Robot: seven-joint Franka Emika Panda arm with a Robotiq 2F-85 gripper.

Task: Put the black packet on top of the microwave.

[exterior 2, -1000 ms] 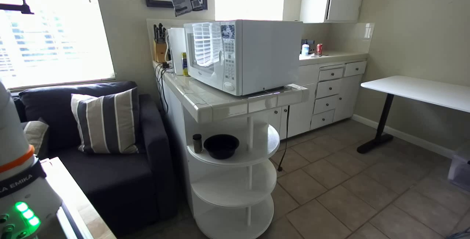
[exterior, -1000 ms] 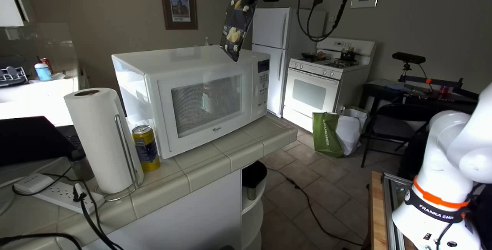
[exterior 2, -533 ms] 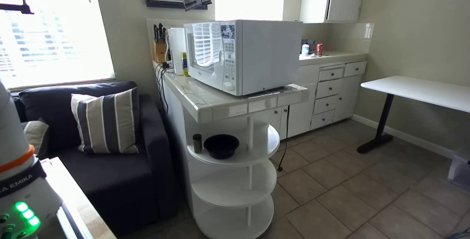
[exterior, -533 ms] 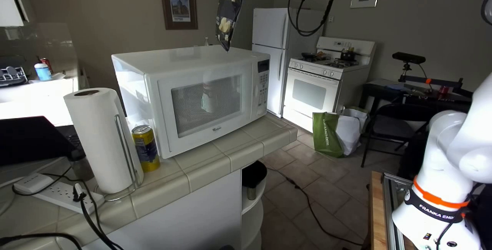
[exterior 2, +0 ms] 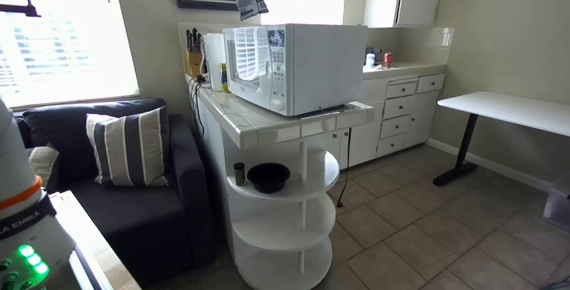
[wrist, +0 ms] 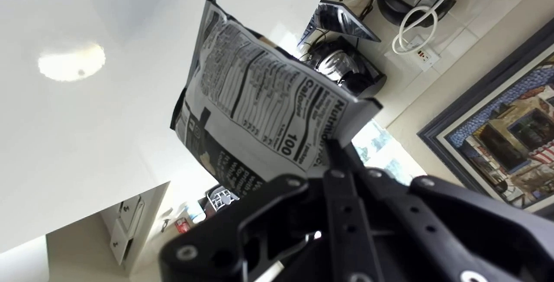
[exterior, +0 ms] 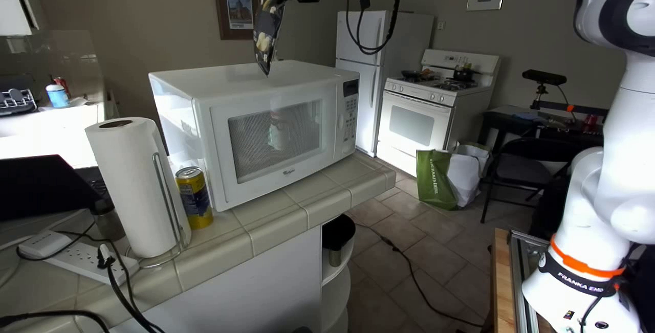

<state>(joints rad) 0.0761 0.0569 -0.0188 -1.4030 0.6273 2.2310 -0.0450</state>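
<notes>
We see a black packet [exterior: 267, 35], clamped between the fingers [wrist: 340, 191], hanging above a white microwave [exterior: 253, 133].
The fingers pinch the packet near its upper end; its lower end points down at the microwave's top, apart from it. On the packet's pale back, in the wrist view, we can read a nutrition panel. On the tiled surface [exterior: 327, 190], a yellow-and-dark can [exterior: 194, 199] stands just beside the microwave, between it and a paper towel roll [exterior: 134, 190]. Below the microwave, we find a black bowl [exterior 2: 268, 178] on a rounded shelf [exterior 2: 319, 181].

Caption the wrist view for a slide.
Gripper holding the black packet by one end, nutrition label facing camera, microwave beyond.
</notes>
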